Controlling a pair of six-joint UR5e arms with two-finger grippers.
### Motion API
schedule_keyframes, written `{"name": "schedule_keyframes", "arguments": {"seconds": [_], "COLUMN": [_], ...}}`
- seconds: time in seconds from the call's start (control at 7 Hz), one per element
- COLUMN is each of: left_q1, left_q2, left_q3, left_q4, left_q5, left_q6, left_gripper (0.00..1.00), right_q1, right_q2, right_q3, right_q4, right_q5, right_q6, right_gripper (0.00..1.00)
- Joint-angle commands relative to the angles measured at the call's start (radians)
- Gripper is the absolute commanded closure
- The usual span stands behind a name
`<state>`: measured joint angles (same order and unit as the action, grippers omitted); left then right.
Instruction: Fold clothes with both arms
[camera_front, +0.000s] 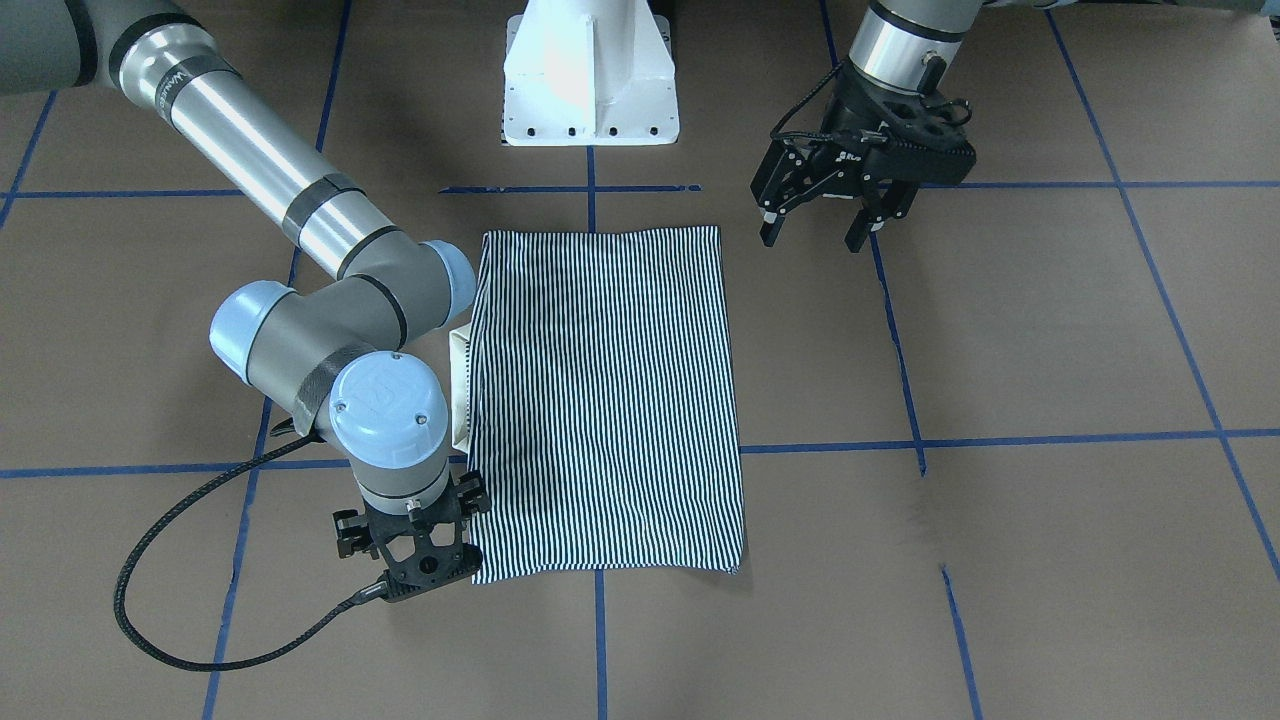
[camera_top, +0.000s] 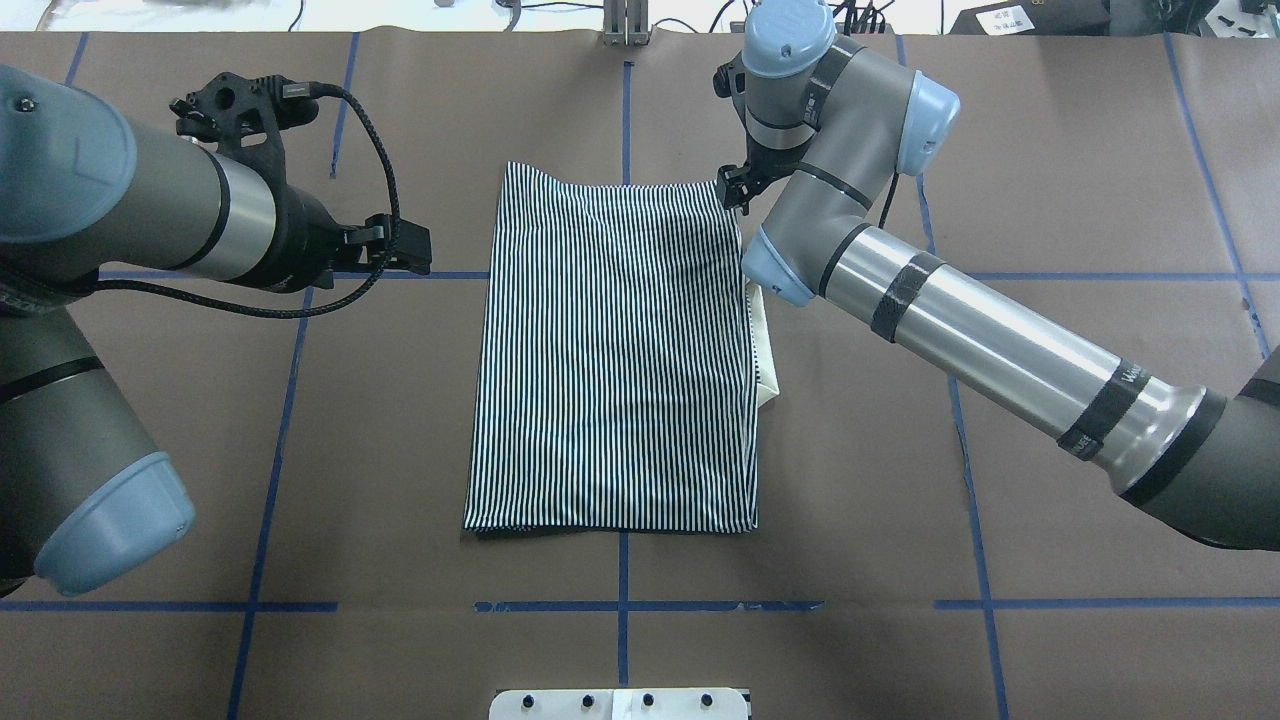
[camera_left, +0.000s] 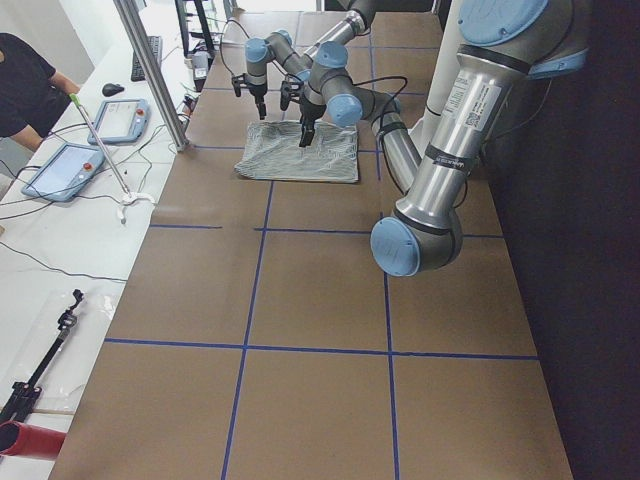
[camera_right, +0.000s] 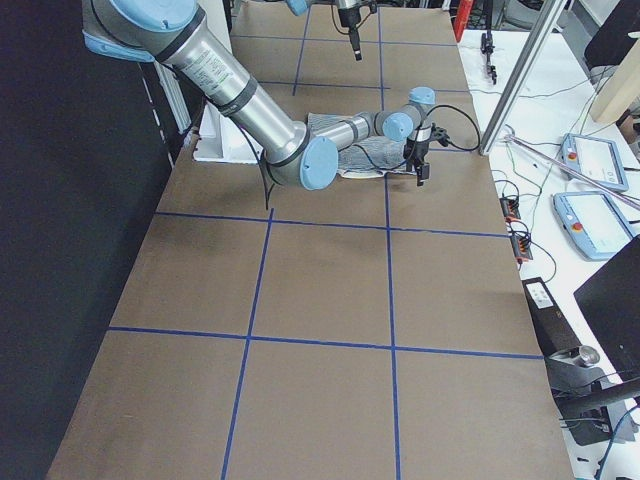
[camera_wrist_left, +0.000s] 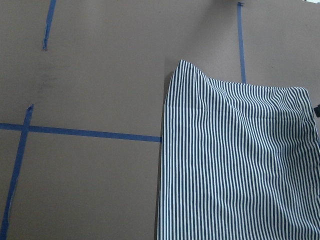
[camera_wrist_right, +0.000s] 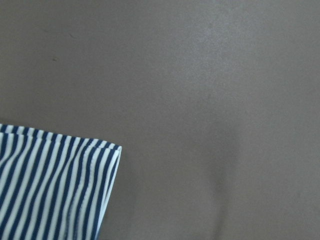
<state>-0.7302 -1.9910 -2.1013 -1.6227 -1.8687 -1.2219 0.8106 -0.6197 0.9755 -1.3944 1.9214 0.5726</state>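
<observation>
1 shirt (camera_top: 615, 360), 2 pincers: left pincer (camera_front: 813, 240) spread, right pincer (camera_top: 732, 192) unclear.

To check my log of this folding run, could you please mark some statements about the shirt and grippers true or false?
The striped shirt lies folded into a rectangle on the table. True.
The left gripper is shut on the shirt. False: it is open and apart from the shirt.
A white collar edge peeks out from one long side. True.
The right gripper is at the shirt corner nearest the white pedestal. False: it is at a corner far from the pedestal.
</observation>
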Motion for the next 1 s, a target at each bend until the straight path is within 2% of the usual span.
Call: {"name": "schedule_keyframes", "arguments": {"seconds": [0.0, 0.14, 0.29, 0.43, 0.57, 0.71, 0.86], "left_q1": [0.000, 0.014, 0.067, 0.160, 0.252, 0.315, 0.369], "left_q2": [0.000, 0.004, 0.006, 0.012, 0.006, -0.002, -0.002], "left_q3": [0.018, 0.039, 0.075, 0.076, 0.084, 0.107, 0.119], "left_q4": [0.001, 0.001, -0.002, 0.000, 0.019, 0.055, 0.058], "left_q5": [-0.004, -0.019, -0.020, -0.007, 0.084, 0.121, 0.147], "left_q6": [-0.010, -0.093, -0.219, -0.360, -0.461, -0.564, -0.658], "left_gripper": [0.00, 0.00, 0.00, 0.00, 0.00, 0.00, 0.00], "right_q1": [0.007, 0.007, -0.001, -0.033, -0.062, -0.083, -0.112], "right_q2": [-0.002, -0.008, -0.059, -0.175, -0.302, -0.372, -0.403], "right_q3": [0.157, 0.271, 0.425, 0.622, 0.801, 0.901, 0.946], "right_q4": [-0.158, -0.258, -0.352, -0.394, -0.394, -0.391, -0.385], "right_q5": [0.098, 0.132, 0.139, 0.151, 0.154, 0.153, 0.145], "right_q6": [0.041, 0.123, 0.210, 0.340, 0.416, 0.467, 0.549], "right_gripper": [0.00, 0.00, 0.00, 0.00, 0.00, 0.00, 0.00]}}
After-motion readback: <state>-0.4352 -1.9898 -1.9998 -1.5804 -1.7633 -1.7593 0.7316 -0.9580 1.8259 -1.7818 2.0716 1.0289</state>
